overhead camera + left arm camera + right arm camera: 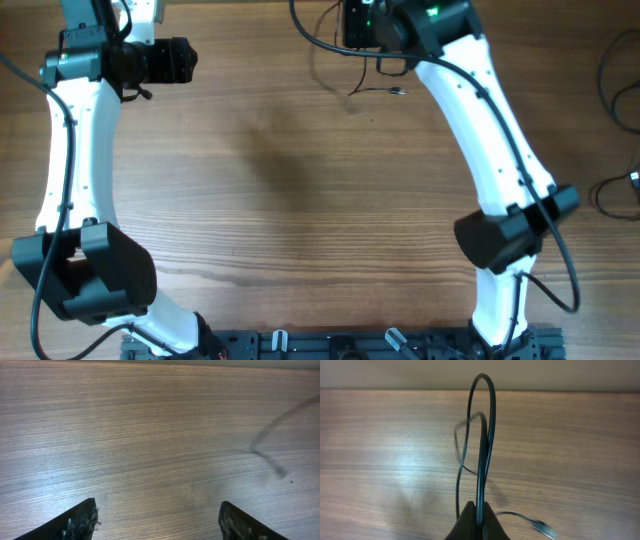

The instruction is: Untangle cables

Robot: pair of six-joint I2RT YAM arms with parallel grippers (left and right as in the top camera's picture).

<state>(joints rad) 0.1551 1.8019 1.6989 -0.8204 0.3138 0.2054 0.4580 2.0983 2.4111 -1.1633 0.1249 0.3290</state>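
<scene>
Pinches thin black cable (490, 420) between closed fingers of right gripper (479, 515), near far edge of wooden table (300, 180). Loop upright above fingers, plug end (542, 527) trailing right. Holds left gripper (157, 515) spread wide above bare wood, gripping nothing, well apart from cable.

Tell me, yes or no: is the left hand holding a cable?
No: the left hand is open, with only table showing between its fingers.

Robotics lab bench: wood-grain table (300, 200), white left arm (70, 150) and right arm (490, 130) rising from black mounting rail (340, 345) at 6 o'clock, loose wires (615, 90) at 3 o'clock
</scene>
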